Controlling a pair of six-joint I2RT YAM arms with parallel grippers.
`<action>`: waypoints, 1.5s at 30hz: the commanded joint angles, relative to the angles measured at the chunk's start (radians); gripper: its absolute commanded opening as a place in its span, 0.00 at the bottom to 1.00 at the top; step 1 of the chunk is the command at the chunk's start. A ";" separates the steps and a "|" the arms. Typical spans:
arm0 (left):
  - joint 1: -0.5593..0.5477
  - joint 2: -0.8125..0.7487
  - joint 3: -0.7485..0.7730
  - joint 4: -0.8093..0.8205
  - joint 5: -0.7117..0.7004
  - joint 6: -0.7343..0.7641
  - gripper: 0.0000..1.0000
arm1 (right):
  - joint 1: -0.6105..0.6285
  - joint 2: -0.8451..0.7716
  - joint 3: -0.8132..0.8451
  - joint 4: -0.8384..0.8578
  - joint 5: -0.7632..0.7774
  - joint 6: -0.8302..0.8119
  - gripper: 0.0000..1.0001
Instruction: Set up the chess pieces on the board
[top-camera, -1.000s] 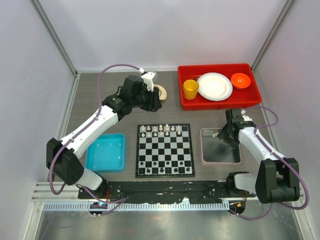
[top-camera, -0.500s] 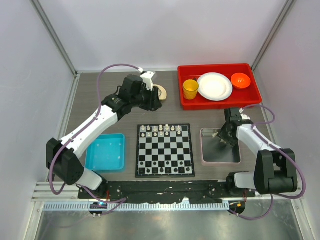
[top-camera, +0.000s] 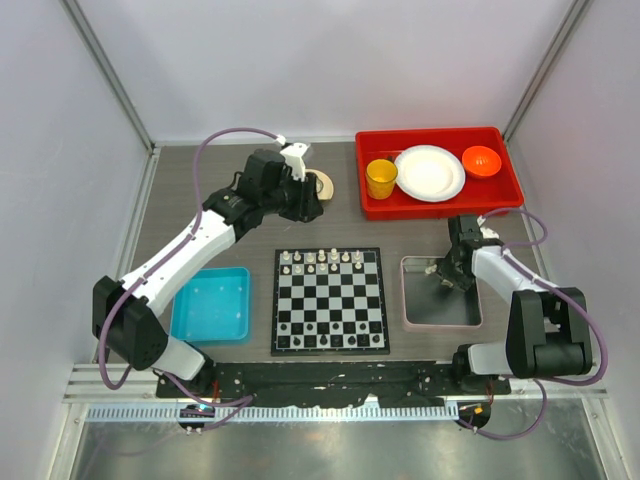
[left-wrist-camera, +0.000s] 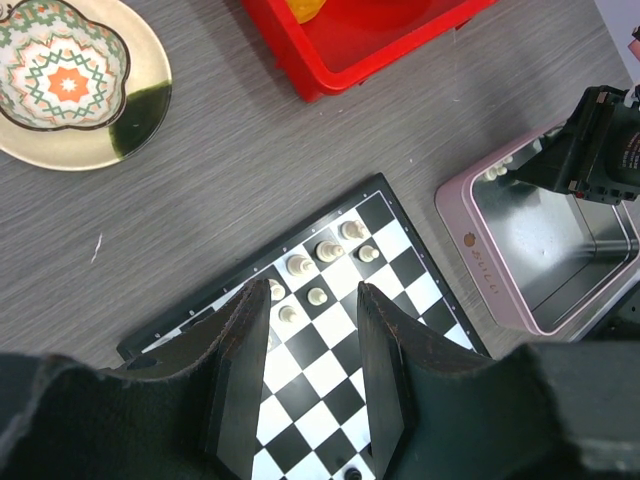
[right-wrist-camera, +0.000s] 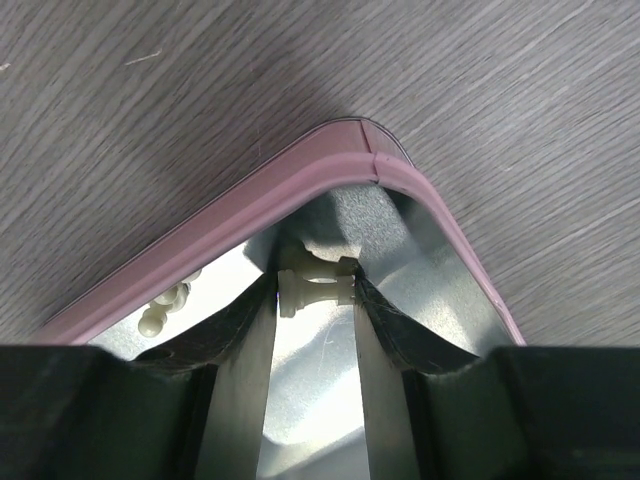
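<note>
Just then, found right end effector (right-wrist-camera: 315, 300) closed on one cream chess piece (right-wrist-camera: 313, 283), lying sideways in a corner of the pink tin (right-wrist-camera: 250, 215). Noted left end effector (left-wrist-camera: 312, 300) partly open and empty, above the board (left-wrist-camera: 425, 290), with other chess pieces (left-wrist-camera: 300, 266) standing along its far edge.

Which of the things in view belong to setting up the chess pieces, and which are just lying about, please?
Belong to the job:
- chessboard
- chess pieces on its far rows
- pink-rimmed tin with spare pieces
- chess piece between the right gripper's fingers

Just lying about:
- blue bin
- red tray with yellow cup, white plate, orange bowl
- patterned dish
</note>
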 joint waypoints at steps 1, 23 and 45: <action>0.007 -0.014 0.004 0.044 0.024 0.000 0.44 | -0.007 0.016 -0.004 0.031 0.022 -0.017 0.40; 0.009 -0.002 0.012 0.041 0.058 -0.008 0.44 | -0.007 -0.234 0.097 -0.124 -0.093 -0.083 0.28; 0.012 -0.002 0.010 0.043 0.059 -0.016 0.43 | 0.433 -0.201 0.128 0.060 -0.375 -0.097 0.26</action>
